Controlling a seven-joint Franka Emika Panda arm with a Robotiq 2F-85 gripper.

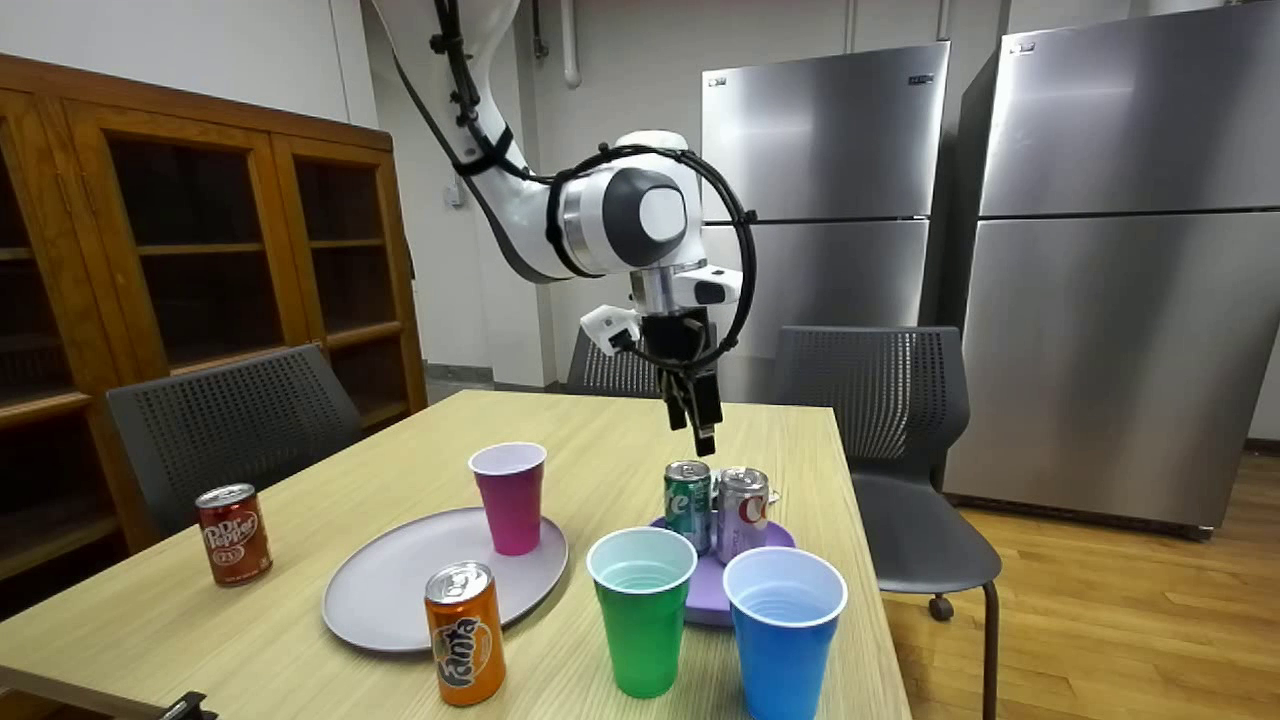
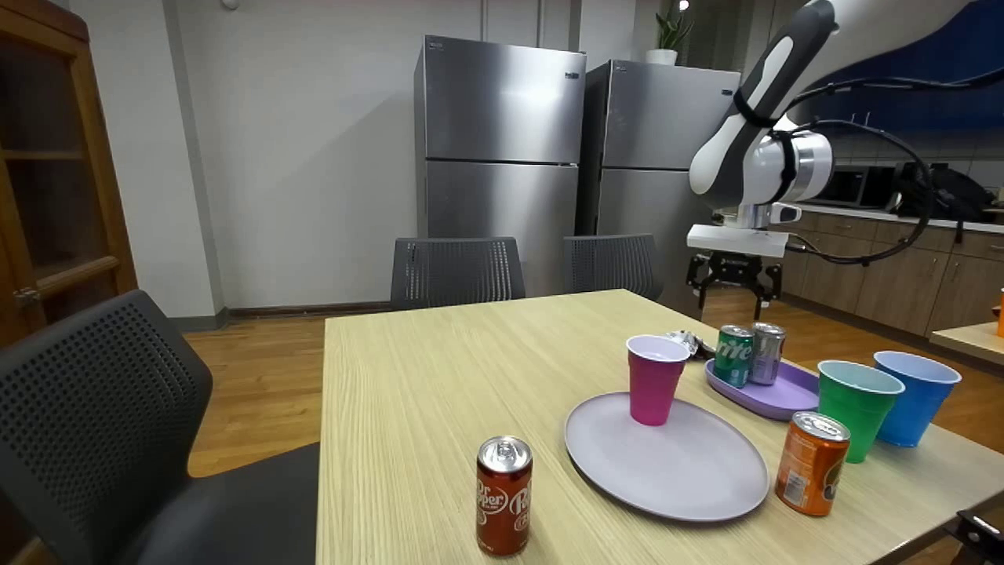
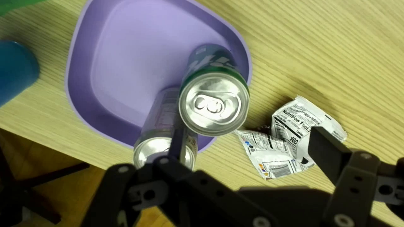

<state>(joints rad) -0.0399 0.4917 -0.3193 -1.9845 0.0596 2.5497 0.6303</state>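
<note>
The arm I drive is glossy white and rounded, with a dark grey cap around a white disc and a silver ring near it. Black straps tie a black cable to it; the cable bows into a wide loop. In an exterior view I see a plain white bar above the black claw, whose pale lettering is too small for me to read. In my wrist view, the fingers are blocky and dark, their black links carrying silver screws and small round holes.
</note>
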